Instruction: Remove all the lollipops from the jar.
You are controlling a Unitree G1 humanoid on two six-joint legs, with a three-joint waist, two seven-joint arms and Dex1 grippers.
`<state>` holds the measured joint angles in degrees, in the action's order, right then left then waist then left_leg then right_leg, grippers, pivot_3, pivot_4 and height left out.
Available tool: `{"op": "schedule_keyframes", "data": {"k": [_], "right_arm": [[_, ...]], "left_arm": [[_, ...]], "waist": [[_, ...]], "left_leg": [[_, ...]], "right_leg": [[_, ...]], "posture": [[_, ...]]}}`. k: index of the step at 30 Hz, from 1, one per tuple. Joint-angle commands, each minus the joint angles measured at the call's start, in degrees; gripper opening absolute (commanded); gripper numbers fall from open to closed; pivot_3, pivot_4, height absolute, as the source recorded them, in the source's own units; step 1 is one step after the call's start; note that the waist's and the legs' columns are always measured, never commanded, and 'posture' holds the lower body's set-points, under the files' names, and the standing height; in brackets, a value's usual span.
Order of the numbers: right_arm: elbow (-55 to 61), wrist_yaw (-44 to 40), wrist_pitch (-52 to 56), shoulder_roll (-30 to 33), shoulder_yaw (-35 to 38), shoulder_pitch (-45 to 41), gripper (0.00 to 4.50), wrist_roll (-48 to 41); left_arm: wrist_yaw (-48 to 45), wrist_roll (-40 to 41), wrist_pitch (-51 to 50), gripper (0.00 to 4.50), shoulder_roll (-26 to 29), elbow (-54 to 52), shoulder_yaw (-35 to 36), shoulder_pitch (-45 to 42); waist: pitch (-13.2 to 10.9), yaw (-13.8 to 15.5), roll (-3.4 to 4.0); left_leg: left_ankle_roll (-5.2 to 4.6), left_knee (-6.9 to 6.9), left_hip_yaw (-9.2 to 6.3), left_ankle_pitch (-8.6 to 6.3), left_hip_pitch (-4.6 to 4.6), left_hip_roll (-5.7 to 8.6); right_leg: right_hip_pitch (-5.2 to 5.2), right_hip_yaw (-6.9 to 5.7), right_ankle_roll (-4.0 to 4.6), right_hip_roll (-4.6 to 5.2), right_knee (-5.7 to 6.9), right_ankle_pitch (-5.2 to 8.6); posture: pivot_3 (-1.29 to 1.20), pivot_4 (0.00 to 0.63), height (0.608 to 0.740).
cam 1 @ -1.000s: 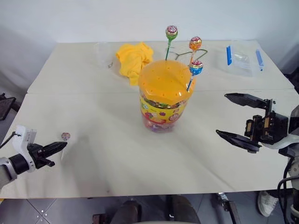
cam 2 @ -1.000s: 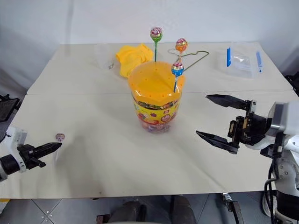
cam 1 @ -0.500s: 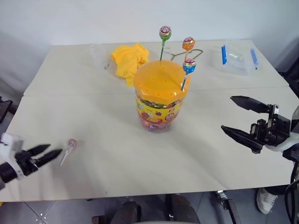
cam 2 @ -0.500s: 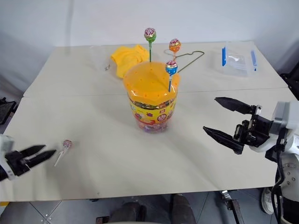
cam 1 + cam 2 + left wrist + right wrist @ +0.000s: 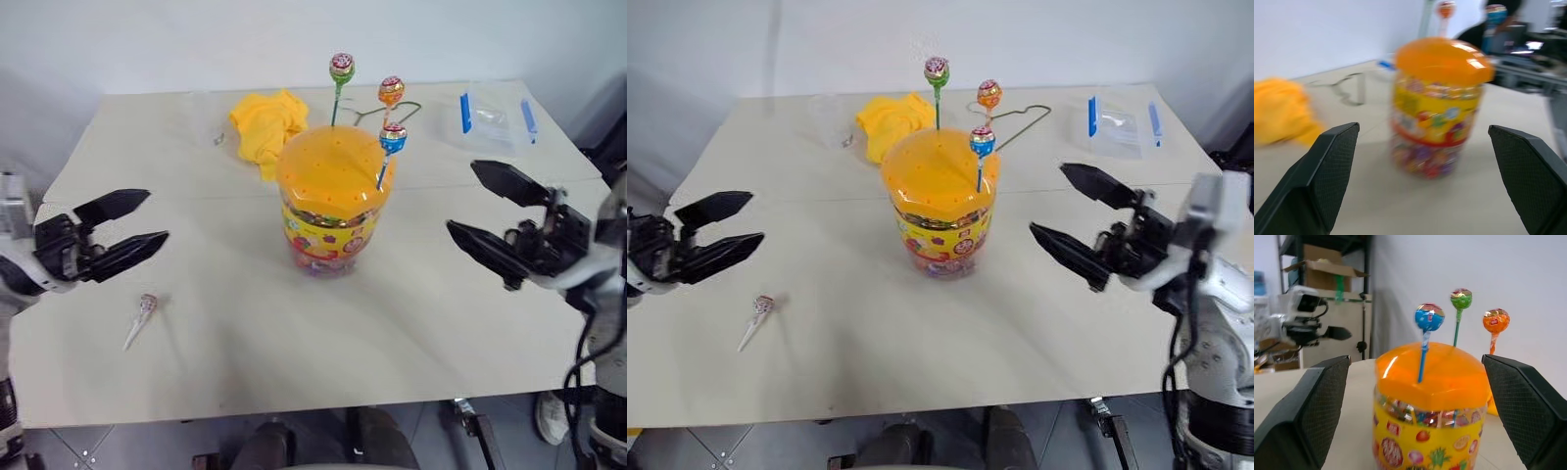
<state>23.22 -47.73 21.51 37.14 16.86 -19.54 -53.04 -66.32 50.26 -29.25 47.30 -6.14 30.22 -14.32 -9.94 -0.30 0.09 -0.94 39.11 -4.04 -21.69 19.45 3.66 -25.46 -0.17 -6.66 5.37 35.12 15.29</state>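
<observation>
Jar (image 5: 334, 201) holds three lollipops (image 5: 391, 91) upright, apparently in lid holes.

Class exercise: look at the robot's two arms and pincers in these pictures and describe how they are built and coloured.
Each pincer, left pincer and right pincer, has two long black fingers tapering to points, with finely textured inner pads. The fingers sit on a blocky black body. Behind it the wrists are white and grey, and a black cable hangs by the right arm.
</observation>
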Motion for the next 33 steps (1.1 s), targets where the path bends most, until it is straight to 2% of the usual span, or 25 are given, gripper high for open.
{"op": "schedule_keyframes", "data": {"k": [1, 7, 8, 10, 15, 21, 24, 27, 28, 30, 33], "right_arm": [[2.83, 3.74, 3.38, -0.03, -3.02, -3.55, 4.5, 0.02], [0.96, 6.66, 7.2, -1.93, -9.2, -11.1, 4.5, 2.02], [0.71, 7.25, 7.64, -2.46, -9.56, -11.96, 4.13, 2.15], [0.09, 7.27, 7.75, -3.37, -10.24, -13.17, 3.68, 3.0], [-1.77, 6.2, 6.48, -5.13, -11.1, -13.79, 2.04, 5.36], [-2.57, 5.29, 2.36, -10.44, -6.08, -13.89, 0.03, 1.18], [-2.44, 5.73, 0.43, -12.88, -1.59, -14.02, 0.03, -3.05], [-1.79, 8.42, -0.44, -12.22, 1.98, -13.53, 0.03, -3.24], [-2.26, 9.75, 0.32, -10.14, 4.26, -13.07, 0.03, -3.12], [-6.07, 10.36, 4.54, -0.53, 9.25, -9.07, 0.03, 1.18], [-10.77, 8.66, 7.76, 11.5, 10.12, -0.04, 0.03, 9.84]], "left_arm": [[-1.79, 1.56, -0.29, 4.49, 0.49, -0.18, 0.37, -0.02], [-0.54, 2.89, -1.32, 4.49, -1.36, -2.77, 0.14, 0.49], [-0.27, 3.14, -1.46, 4.5, -1.56, -3.17, 0.22, 0.6], [0.1, 3.61, -1.82, 4.5, -1.7, -4.23, 0.29, 1.07], [1.23, 5.61, -2.7, 4.5, -2.13, -6.75, 0.83, 1.92], [2.5, 8.77, -3.42, 4.5, -2.42, -7.47, 0.71, 0.62], [1.62, 9.7, -4.34, 4.5, -1.72, -7.28, -0.3, 0.2], [0.4, 7.7, -2.89, 4.5, -1.2, -6.64, -1.43, -0.43], [-0.2, 6.81, -2.15, 4.5, -1.0, -6.37, -1.96, -0.9], [-2.69, 4.76, -0.68, 4.5, -0.05, -6.24, -3.39, -1.03], [-5.57, 2.52, 1.23, 4.5, 0.6, -6.11, -5.13, -0.38]], "waist": [[0.0, 0.02, 0.0], [0.0, 0.17, 0.0], [0.0, 0.17, 0.0], [0.0, 0.22, 0.0], [0.0, 0.21, 0.0], [0.0, 0.16, 0.0], [0.0, 0.11, 0.0], [0.0, 0.12, 0.0], [0.0, 0.18, 0.0], [-0.01, 0.82, 0.01], [0.0, 1.52, 0.0]], "left_leg": [[0.02, -0.02, 0.0, -0.01, 0.0, -0.03], [0.02, 0.02, -0.06, -0.02, 0.12, -0.01], [0.02, 0.03, -0.06, -0.02, 0.13, -0.01], [0.02, 0.04, -0.09, -0.02, 0.15, -0.02], [0.02, 0.04, -0.16, -0.02, 0.24, -0.01], [0.02, 0.06, -0.16, -0.02, 0.23, -0.03], [0.02, 0.06, -0.17, -0.02, 0.23, -0.02], [0.02, 0.06, -0.16, -0.02, 0.23, 0.0], [0.02, 0.06, -0.16, -0.02, 0.23, 0.01], [0.02, 0.07, -0.18, -0.01, 0.25, 0.02], [-0.09, 0.07, -0.25, -0.01, 0.34, 0.17]], "right_leg": [[-0.02, -0.01, 0.04, -0.03, 0.01, 0.02], [-0.02, -0.09, 0.03, 0.0, -0.02, 0.02], [-0.02, -0.09, 0.02, 0.0, -0.01, 0.01], [-0.02, -0.13, 0.02, -0.01, -0.01, 0.01], [-0.03, -0.2, 0.02, 0.0, 0.02, 0.01], [-0.06, -0.22, 0.02, -0.02, 0.09, 0.01], [-0.06, -0.22, 0.02, -0.02, 0.1, 0.01], [-0.06, -0.22, 0.02, -0.01, 0.11, 0.01], [-0.06, -0.22, 0.02, -0.01, 0.11, 0.01], [-0.05, -0.24, 0.02, 0.0, 0.12, 0.01], [-0.03, -0.32, 0.02, 0.11, -0.04, 0.01]], "posture": [[0.0, 0.15, 0.74], [0.0, 0.15, 0.74], [0.0, 0.15, 0.74], [0.0, 0.15, 0.74], [0.0, 0.15, 0.74], [0.0, 0.15, 0.74], [0.0, 0.15, 0.74], [0.0, 0.15, 0.74], [0.0, 0.15, 0.74], [0.0, 0.15, 0.74], [0.0, 0.15, 0.74]]}}
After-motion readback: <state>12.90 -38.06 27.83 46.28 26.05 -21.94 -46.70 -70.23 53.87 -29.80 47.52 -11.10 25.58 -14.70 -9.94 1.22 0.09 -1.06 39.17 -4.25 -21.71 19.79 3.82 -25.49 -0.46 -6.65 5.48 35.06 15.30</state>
